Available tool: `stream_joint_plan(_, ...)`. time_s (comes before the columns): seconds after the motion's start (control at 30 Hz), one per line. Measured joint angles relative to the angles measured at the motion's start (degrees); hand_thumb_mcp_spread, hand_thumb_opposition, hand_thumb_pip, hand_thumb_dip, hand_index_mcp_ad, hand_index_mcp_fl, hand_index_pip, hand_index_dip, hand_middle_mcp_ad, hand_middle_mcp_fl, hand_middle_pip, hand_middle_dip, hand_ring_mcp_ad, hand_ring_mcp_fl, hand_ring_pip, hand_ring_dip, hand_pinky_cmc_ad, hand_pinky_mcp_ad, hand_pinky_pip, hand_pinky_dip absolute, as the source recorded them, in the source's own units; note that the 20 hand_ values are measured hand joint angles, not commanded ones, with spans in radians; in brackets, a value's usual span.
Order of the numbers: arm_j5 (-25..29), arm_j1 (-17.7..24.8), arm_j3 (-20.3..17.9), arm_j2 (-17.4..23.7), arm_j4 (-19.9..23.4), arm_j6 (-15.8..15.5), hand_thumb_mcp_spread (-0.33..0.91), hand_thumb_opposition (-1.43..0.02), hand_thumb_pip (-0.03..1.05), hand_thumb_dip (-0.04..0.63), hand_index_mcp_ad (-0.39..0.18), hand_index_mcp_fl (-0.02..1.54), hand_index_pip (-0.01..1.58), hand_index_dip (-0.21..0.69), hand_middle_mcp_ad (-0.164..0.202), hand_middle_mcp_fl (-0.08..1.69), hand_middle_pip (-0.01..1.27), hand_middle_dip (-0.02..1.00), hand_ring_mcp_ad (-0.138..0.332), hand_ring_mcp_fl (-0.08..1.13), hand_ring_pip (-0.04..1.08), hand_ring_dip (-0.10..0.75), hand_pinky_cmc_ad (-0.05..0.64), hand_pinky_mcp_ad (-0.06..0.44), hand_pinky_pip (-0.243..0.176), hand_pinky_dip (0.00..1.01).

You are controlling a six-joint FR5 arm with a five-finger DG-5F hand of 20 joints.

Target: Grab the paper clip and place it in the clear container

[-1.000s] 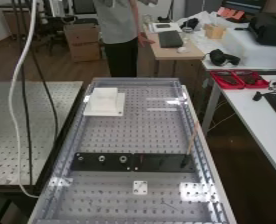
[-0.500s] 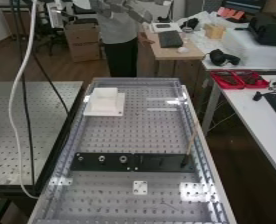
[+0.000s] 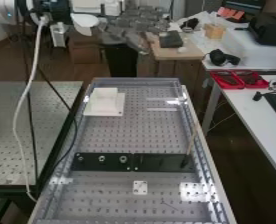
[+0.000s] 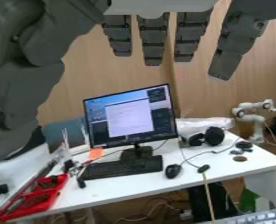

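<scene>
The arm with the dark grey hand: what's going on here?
The robot arm has its hand up around the far end of the perforated bench, fingers fairly straight and gripping nothing. The job is to put a paper clip in a clear container, and no grasp is under way. On the bench, a white stepped block sits at the far end and a black plate lies across the nearer part.

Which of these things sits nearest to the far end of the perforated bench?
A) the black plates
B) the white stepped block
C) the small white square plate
B: in the high view, the white stepped block sits beyond both the black plates and the small white square plate.
</scene>
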Motion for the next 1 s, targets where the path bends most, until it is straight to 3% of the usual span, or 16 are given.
stream_joint_plan(0.13, 0.88, -0.49, -1.75, -0.78, 1.47, 0.04, 0.23, -0.71, 0.42, 0.047, -0.024, 0.02, 0.09, 0.016, 0.098, 0.0, 0.14, 0.16, 0.143, 0.0, 0.09, 0.094, 0.365, 0.312, -0.08, 0.48)
stream_joint_plan(0.23, 1.45, -1.18, -2.97, -1.66, 2.65, 0.08, 0.23, -0.71, 0.49, 0.051, -0.024, 0.02, 0.09, 0.016, 0.101, 0.0, 0.14, 0.16, 0.147, 0.0, 0.09, 0.094, 0.365, 0.312, -0.08, 0.48)
stream_joint_plan(0.47, 2.28, -3.53, -4.8, -4.6, 4.89, 0.37, 0.22, -0.73, 0.49, 0.077, -0.024, 0.02, 0.08, -0.028, 0.105, 0.01, 0.14, 0.16, 0.148, 0.0, 0.09, 0.094, 0.365, 0.316, -0.08, 0.48)
stream_joint_plan(1.0, -0.98, -11.5, -5.42, -13.06, 10.81, 2.91, 0.28, -0.76, 0.61, 0.173, -0.073, 0.06, 0.17, -0.075, 0.108, 0.01, 0.14, 0.16, 0.152, 0.0, 0.11, 0.094, 0.365, 0.316, -0.08, 0.48)
